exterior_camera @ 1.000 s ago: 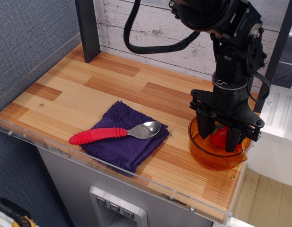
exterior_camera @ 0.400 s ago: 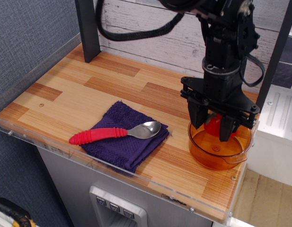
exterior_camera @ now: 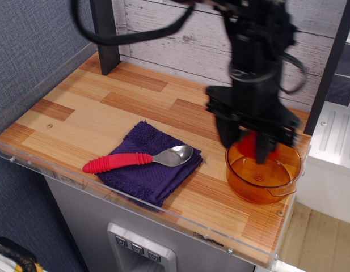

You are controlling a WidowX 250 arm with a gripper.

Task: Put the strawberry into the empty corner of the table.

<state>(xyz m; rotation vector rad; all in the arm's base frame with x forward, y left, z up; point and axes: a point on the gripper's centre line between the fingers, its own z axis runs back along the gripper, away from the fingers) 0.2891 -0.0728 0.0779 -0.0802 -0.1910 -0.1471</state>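
Observation:
My gripper point(exterior_camera: 247, 146) is shut on the red strawberry point(exterior_camera: 249, 144) and holds it over the orange bowl point(exterior_camera: 264, 177) at the table's front right. The arm is motion-blurred. The strawberry's leaf cap is hidden between the fingers. The empty corner point(exterior_camera: 47, 116) is the bare wood patch at the table's front left, with a short darker plank and a small screw dot. The table point(exterior_camera: 146, 107) is tan wood planks with a clear rim.
A purple cloth point(exterior_camera: 152, 164) lies at the front middle with a red-handled metal spoon point(exterior_camera: 138, 159) on it. A dark post point(exterior_camera: 105, 34) stands at the back left. The clear rim point(exterior_camera: 135, 207) runs along the front edge.
My gripper has lifted the strawberry out of the orange bowl and moved up and to the left. The bowl, cloth and spoon have not moved.

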